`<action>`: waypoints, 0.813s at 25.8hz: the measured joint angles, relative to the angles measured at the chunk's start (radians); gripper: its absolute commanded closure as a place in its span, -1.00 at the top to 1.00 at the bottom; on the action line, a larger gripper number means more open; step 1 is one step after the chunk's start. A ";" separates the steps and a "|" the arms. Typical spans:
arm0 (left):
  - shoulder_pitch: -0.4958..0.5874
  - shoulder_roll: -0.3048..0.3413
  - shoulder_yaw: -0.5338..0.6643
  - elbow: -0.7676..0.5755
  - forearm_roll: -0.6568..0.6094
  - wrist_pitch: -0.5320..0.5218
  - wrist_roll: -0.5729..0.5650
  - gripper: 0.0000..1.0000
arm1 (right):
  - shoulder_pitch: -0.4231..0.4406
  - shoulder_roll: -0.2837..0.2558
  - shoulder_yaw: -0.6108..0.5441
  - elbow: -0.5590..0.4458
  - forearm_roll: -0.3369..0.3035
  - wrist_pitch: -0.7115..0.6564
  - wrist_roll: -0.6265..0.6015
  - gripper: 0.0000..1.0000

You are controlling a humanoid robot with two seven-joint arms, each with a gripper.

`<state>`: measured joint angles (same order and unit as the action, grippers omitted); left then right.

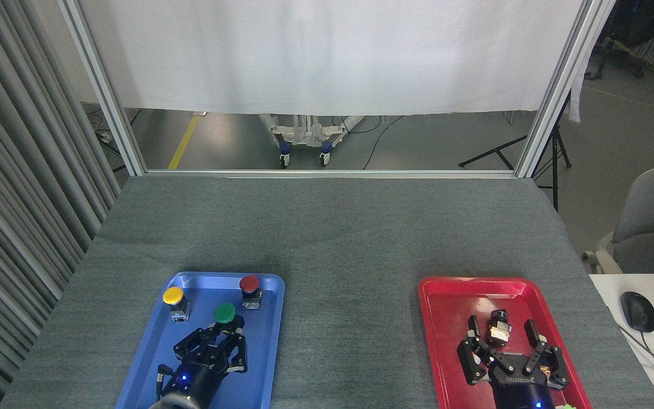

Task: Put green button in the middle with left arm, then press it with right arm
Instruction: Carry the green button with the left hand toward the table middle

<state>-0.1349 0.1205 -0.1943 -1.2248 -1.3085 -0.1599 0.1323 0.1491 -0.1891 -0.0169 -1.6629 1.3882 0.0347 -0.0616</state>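
The grey table [338, 238] fills the lower two thirds of the frame, and its bare centre strip, the middle [349, 329], lies between two trays. At lower left sits the blue tray [151, 346]; at lower right the red tray [446, 341].

The left gripper [223, 334] rises from the bottom edge over the blue tray, its fingers [240, 341] clenched on the base of the green button [225, 312], whose cap shows just above the fingertips. The button is thus inside the blue tray, toward its right half, gripped and not yet out over the felt. Whether its base is clear of the tray floor cannot be told from this view.

The right gripper [500, 332] sits over the red tray with its fingers spread wide, released, on either side of a small dark-and-metal part [498, 329] that they do not appear to touch.

Smaller things: the red button [249, 291] near the blue tray's upper right corner, close to the green cap, and the yellow button [174, 303] at its upper left.

The step in hand looks like the carry: the grasp seems made and the transfer to the middle is due. The next move calls for lifting high enough to clear the tray's raised rim, passing rightward without brushing the red button, then setting the base down flat and upright on the felt so the right gripper can press the cap squarely.
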 measured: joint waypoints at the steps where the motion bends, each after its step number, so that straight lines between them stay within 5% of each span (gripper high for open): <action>1: -0.002 0.000 -0.009 -0.024 -0.005 -0.028 0.003 -1.00 | 0.000 0.000 0.000 0.000 0.000 0.000 0.000 1.00; 6: -0.088 -0.029 -0.155 -0.063 -0.032 -0.104 -0.006 -1.00 | 0.000 0.001 0.000 0.000 0.000 0.000 0.000 1.00; 11: -0.190 -0.107 -0.284 0.085 -0.085 -0.111 -0.012 -1.00 | 0.000 0.003 0.000 0.000 0.000 0.000 0.000 1.00; 21: -0.235 -0.215 -0.328 0.325 -0.212 -0.112 -0.008 -1.00 | 0.000 0.002 0.000 0.001 0.001 0.000 -0.005 1.00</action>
<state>-0.3695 -0.0944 -0.5228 -0.8997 -1.5209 -0.2718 0.1242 0.1491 -0.1874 -0.0169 -1.6617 1.3891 0.0352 -0.0666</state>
